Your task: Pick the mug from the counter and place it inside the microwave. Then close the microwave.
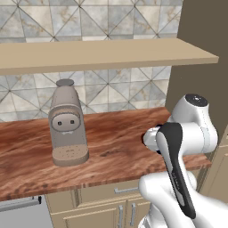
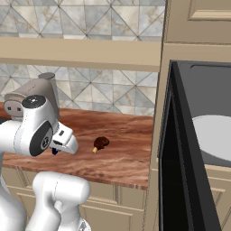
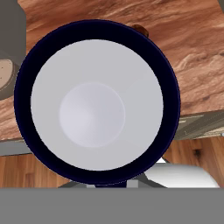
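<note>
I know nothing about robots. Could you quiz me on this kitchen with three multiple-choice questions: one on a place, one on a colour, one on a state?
1. Where does the small brown lump lie?
A. on the counter
B. on the floor
C. in a sink

2. What colour is the rim of the mug?
A. red
B. dark
C. yellow

3. The door of the microwave is:
A. open
B. shut
C. missing

Answers:
1 A: it rests on the wood grain, left of the microwave.
2 B: the hand view shows a dark ring round a pale inside.
3 A: the door stands outward and the white turntable plate shows.
</note>
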